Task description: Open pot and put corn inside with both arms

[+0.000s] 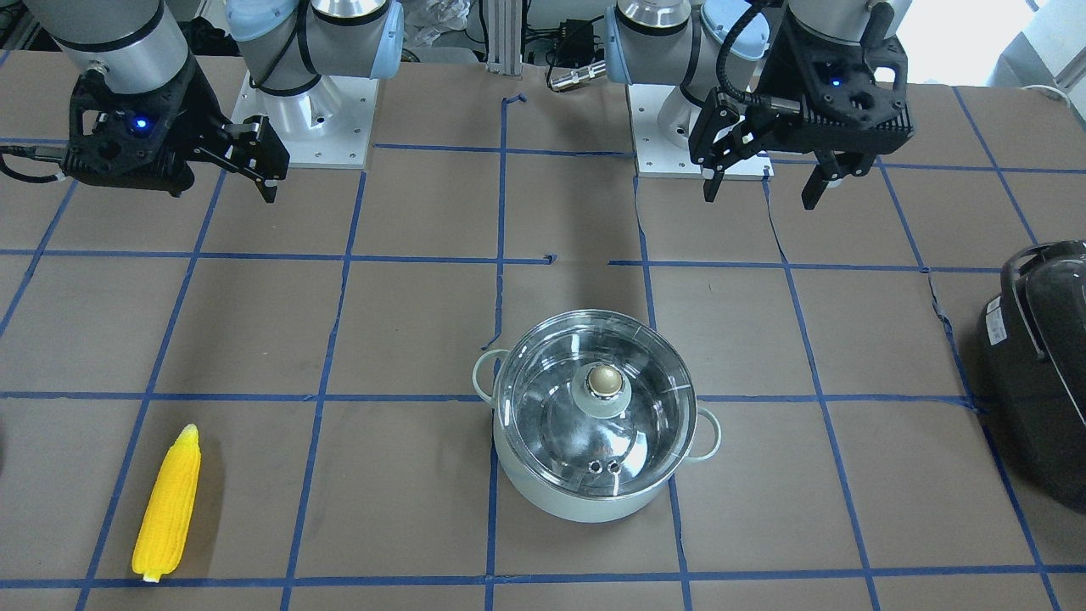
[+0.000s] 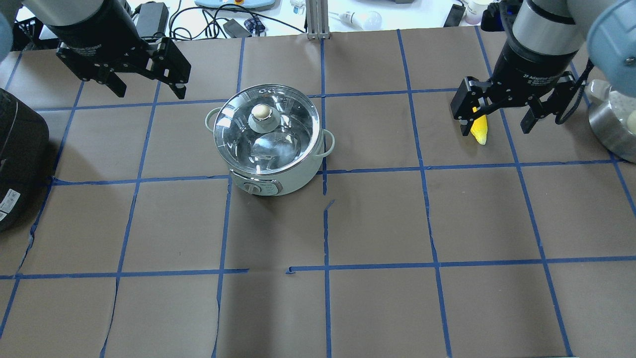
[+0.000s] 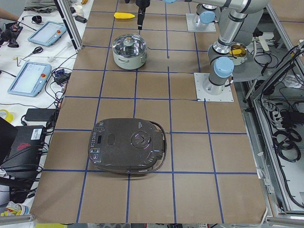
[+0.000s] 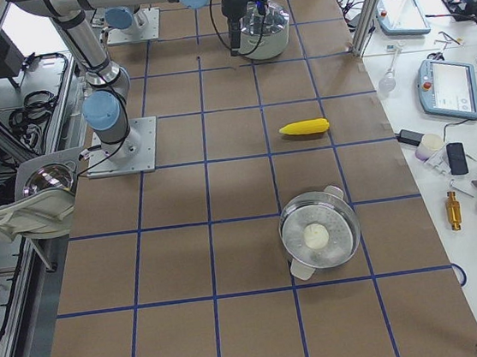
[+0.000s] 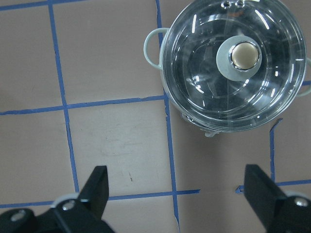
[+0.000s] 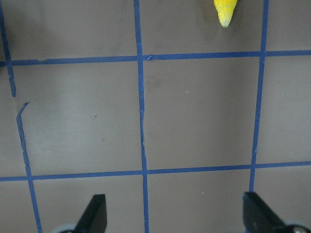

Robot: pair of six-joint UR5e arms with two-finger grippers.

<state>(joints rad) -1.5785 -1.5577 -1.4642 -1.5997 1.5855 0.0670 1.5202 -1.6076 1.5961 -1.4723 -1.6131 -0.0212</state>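
Pot (image 1: 577, 502), lid (image 1: 551, 407) on, lower centre of the front-facing view, corn (image 1: 167, 505) flat at lower left, well apart, left gripper (image 1: 759, 195) and right gripper (image 2: 496, 130) hanging raised near the top edge, aimed downward, spread wide, empty

The left arm (image 1: 836, 21) and right arm (image 1: 110, 34) are silver-grey tubes with light blue joint caps (image 1: 386, 38), on white square base plates (image 1: 352, 127) dotted with small screws. The left gripper (image 1: 761, 193) and right gripper (image 2: 496, 127) are black, 2-fingered. 1 blue LED (image 1: 141, 125) glows on each wrist housing. A ribbed black cable (image 1: 728, 55) feeds the left one. White lettering (image 2: 539, 78) rings the right wrist.
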